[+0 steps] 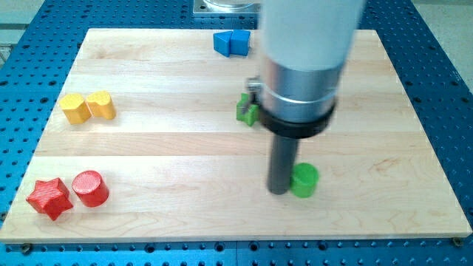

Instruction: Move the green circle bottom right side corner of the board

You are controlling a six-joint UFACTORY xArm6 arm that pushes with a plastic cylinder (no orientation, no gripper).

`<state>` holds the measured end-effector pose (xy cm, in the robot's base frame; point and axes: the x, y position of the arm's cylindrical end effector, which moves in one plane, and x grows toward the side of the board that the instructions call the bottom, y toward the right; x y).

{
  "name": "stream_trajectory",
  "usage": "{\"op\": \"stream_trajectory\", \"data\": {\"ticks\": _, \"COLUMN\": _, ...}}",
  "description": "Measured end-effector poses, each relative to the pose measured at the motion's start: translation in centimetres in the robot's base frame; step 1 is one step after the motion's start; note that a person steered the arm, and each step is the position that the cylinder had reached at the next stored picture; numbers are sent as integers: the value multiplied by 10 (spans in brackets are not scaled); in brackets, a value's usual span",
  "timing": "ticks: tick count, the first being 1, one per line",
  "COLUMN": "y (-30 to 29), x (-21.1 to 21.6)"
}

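The green circle is a short green cylinder lying on the wooden board, right of centre and in the lower half. My tip rests on the board touching the green circle's left side. The dark rod rises from it into the wide grey arm body, which hides part of the board's upper middle. A second green block, its shape partly hidden by the arm, lies above and to the left of the rod.
Two blue blocks sit together near the top edge. Two yellow blocks lie at the left. A red star and a red cylinder lie at the bottom left. A blue perforated table surrounds the board.
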<state>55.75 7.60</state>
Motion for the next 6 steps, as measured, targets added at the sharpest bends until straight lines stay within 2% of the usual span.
{"op": "stream_trajectory", "data": {"ticks": 1, "y": 38, "x": -8}}
{"op": "stream_trajectory", "data": {"ticks": 2, "y": 42, "x": -33}}
{"op": "stream_trajectory", "data": {"ticks": 3, "y": 96, "x": -16}}
{"op": "stream_trajectory", "data": {"ticks": 4, "y": 46, "x": -11}}
{"op": "stream_trajectory", "data": {"ticks": 5, "y": 32, "x": 18}}
{"op": "stream_trajectory", "data": {"ticks": 6, "y": 87, "x": 18}}
